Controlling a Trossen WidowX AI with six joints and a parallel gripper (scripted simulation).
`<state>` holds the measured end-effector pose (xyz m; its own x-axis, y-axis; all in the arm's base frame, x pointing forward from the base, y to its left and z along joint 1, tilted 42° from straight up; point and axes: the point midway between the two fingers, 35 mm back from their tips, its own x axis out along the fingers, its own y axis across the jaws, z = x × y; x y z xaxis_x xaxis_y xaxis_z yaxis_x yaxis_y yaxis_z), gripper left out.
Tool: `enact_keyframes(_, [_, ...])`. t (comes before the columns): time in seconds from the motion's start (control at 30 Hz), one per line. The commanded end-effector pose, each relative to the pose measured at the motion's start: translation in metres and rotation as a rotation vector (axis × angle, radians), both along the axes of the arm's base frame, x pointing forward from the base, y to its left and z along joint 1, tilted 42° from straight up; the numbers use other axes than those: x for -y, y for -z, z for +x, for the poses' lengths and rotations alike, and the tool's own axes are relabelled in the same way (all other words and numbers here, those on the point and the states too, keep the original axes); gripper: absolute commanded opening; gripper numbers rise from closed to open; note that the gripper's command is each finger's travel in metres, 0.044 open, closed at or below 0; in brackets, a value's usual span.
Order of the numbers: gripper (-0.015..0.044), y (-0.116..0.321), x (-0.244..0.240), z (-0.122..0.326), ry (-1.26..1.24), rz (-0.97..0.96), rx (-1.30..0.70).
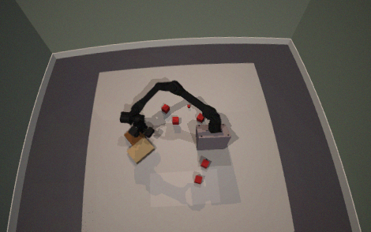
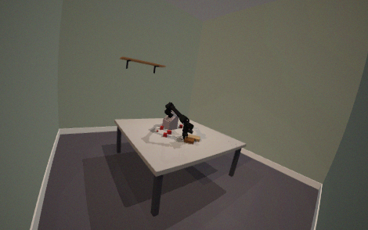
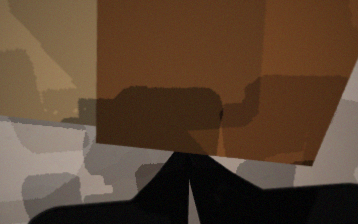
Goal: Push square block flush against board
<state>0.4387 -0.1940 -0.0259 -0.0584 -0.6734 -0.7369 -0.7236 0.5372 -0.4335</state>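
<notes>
The brown square block [image 1: 130, 139] [image 2: 189, 141] [image 3: 180, 45] and the tan board [image 1: 140, 150] [image 2: 196, 138] [image 3: 75, 30] lie flat on the table, side by side. In the wrist view one side of the block runs along the board's side with no gap visible. The block's near edge shows a little closer to the fingers than the board's; I cannot tell whether they are even. In the top view the board's left corner reaches past the block's. My gripper [image 3: 186, 151] [image 2: 185, 138] is shut and empty, its tips at the block's near edge; contact is unclear. The arm hides part of the block in the top view.
Several red cubes lie on the table, among them one [image 1: 165, 108] and another [image 1: 175, 121] between the hand and the grey arm base [image 1: 213, 141]. Two more, one [image 1: 204, 163] and one [image 1: 198, 179], lie on the base's other side.
</notes>
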Motion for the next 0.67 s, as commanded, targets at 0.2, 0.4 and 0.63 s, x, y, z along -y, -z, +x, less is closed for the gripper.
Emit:
enact_keyframes(0.2, [0.0, 0.0071, -0.0045, 0.0054, 0.001, 0.002, -0.002])
enact_keyframes(0.4, [0.0, 0.0082, -0.0057, 0.007, 0.001, 0.002, -0.002])
enact_keyframes(0.63, [0.0, 0.0027, 0.0, 0.0015, 0.001, 0.002, -0.003])
